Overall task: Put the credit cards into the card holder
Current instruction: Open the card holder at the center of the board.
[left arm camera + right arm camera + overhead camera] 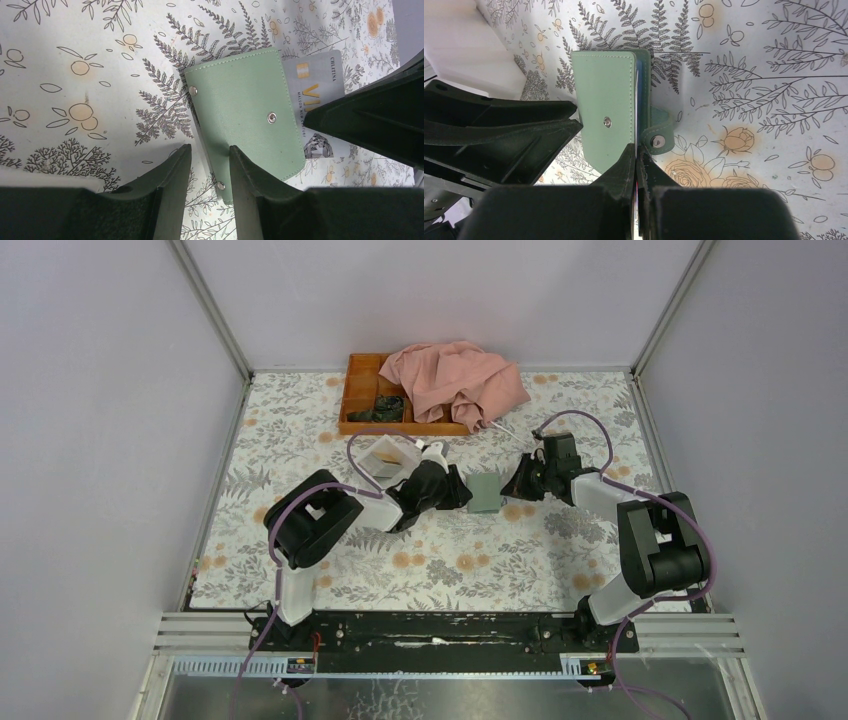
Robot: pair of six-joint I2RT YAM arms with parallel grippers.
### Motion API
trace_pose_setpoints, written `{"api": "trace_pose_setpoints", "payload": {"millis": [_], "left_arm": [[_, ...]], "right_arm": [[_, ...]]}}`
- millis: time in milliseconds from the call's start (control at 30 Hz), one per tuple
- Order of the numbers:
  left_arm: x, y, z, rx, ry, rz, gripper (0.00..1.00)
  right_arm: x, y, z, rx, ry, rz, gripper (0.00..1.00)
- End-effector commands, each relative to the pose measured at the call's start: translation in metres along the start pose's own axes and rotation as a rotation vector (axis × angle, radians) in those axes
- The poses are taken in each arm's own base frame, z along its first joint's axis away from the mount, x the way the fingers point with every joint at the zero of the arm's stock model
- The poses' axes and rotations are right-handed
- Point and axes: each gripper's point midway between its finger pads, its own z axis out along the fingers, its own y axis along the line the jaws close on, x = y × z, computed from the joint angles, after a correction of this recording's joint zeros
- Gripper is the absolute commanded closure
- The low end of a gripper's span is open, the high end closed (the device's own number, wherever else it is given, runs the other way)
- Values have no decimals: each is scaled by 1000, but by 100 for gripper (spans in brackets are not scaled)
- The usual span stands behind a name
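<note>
Card holder (240, 100): grey-green, lying flat on the flowered counter (75, 50) between the two arms; cover down, snap strap loose at its side.
Credit card (322, 82): greyish with gold lettering; one end tucked under the holder's cover, the rest sticking out toward the right arm.
Right fingers (626, 167): pinched together on the credit card — its thin edge shows between them, right at the holder's open side.
Left fingers (242, 170): standing apart, gripping nothing; one lies over the holder's near corner, the holder's edge in the gap.
Behind: a white box (385, 452) just by the left arm; farther back an orange tray (360, 375) — a pink cloth (455, 380) heaped over its right part.
</note>
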Motion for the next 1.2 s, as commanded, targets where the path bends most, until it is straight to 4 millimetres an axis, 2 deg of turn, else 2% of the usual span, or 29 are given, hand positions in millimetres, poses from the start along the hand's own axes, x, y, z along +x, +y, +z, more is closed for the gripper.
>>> {"api": "trace_pose_setpoints", "payload": {"millis": [0, 267, 800, 1167], "left_arm": [[81, 79, -17, -241, 237, 23, 57], [83, 76, -21, -220, 232, 5, 57], [88, 59, -25, -64, 220, -105, 57], [87, 49, -28, 39, 198, -194, 62]], "right_arm": [[-13, 17, -7, -77, -48, -15, 100], [-8, 21, -5, -115, -47, 0, 100], [-7, 32, -5, -177, -59, 15, 100], [-2, 36, 1, -219, -53, 29, 100]]}}
